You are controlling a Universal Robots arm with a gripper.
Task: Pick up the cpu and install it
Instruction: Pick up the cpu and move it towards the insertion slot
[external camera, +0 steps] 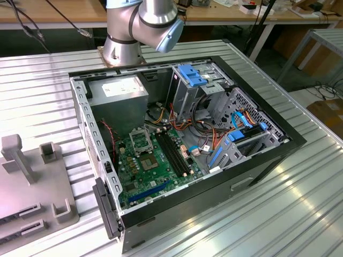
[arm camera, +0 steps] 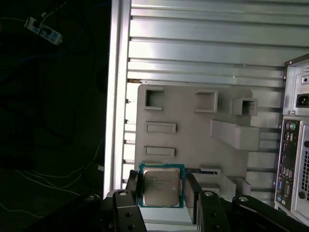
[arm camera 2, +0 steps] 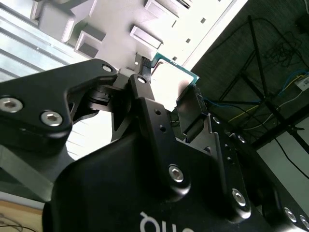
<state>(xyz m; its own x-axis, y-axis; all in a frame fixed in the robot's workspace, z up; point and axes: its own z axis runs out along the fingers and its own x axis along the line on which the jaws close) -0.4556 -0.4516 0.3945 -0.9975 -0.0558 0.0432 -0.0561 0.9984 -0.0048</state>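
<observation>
Two fingers of the end effector pinch the cpu by opposite edges, silvery lid facing the first wrist view, held above the grey fixture plate on the ribbed table. Faint print crosses the lid, too small to read.

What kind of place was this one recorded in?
Probably a robotics lab or workshop set up for computer assembly: an open computer case with its motherboard exposed lies on a ribbed metal table, the robot arm is mounted beside it, and wooden workbenches stand behind.
</observation>
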